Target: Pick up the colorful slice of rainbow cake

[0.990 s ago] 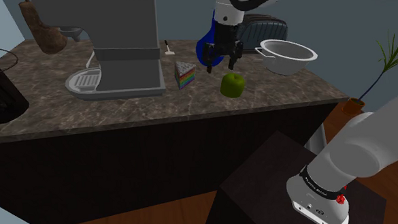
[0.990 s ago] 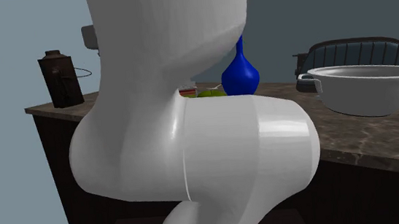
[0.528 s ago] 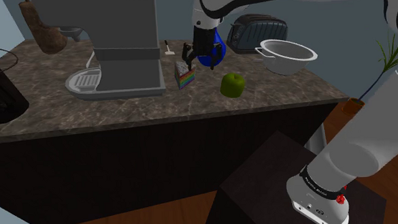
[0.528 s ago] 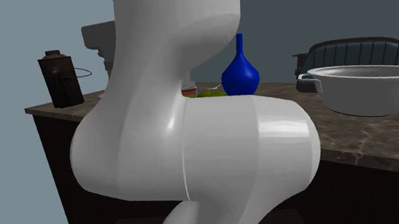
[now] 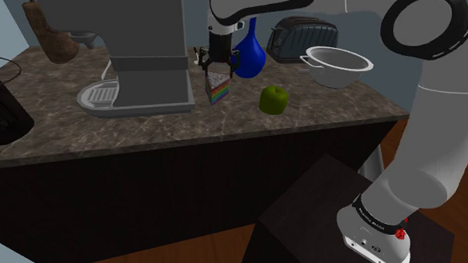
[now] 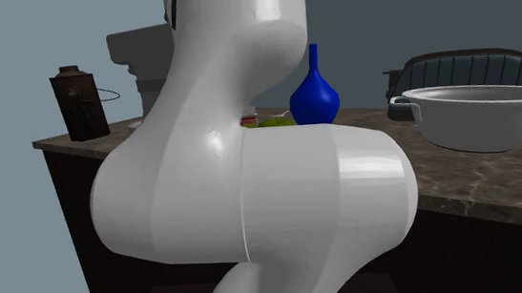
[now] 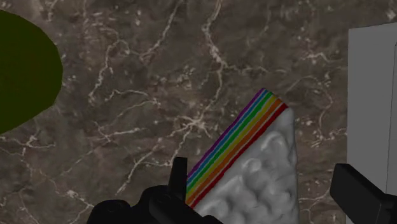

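1. since the frame a second earlier, the tool had travelled toward the shoulder view's left, from above the green apple to a spot directly over the rainbow cake slice. the slice itself had not shifted.
2. with the arm swung over, the blue vase stood uncovered behind the tool, where earlier the tool had hidden most of it.
3. we found the tool spread. in the wrist view its two black fingers stood apart with the slice lying between them.
4. one fingertip overlapped the striped edge, and we could not tell whether it touched. the other finger stood clear of the frosting, so the slice was not pinched.
5. the slice sat on the dark marbled bench, just beside the base of the grey coffee machine, with the apple near it on the shoulder view's right.
6. its white frosted top faced up toward the tool, and its rainbow layers showed along one side.
7. farther to the shoulder view's right we saw a white bowl on the bench, with a dark toaster behind it.
8. in the second exterior view the arm covered much of the bench. the vase, bowl and toaster showed past it on that view's right, and a dark jug stood at the left end.
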Controlling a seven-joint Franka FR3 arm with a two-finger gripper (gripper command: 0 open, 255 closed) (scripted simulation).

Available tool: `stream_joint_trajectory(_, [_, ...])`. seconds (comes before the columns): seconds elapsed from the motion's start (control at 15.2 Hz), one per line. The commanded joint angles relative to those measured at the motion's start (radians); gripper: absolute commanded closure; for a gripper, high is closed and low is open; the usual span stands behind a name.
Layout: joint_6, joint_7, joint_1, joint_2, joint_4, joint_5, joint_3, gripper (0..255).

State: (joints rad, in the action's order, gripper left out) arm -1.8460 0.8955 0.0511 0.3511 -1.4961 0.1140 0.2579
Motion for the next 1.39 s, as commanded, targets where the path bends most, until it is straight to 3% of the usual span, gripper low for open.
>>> stream_joint_trajectory(0.0, [0.005, 0.047, -0.012, 0.076, 0.085, 0.018, -0.013, 0])
stream_joint_trajectory(0.66, [-0.089, 0.053, -0.010, 0.090, 0.004, 0.023, -0.017, 0])
stream_joint_trajectory(0.73, [-0.088, 0.054, -0.011, 0.091, 0.006, 0.024, -0.017, 255])
stream_joint_trajectory(1.32, [-0.089, 0.053, -0.010, 0.090, 0.004, 0.023, -0.017, 255])
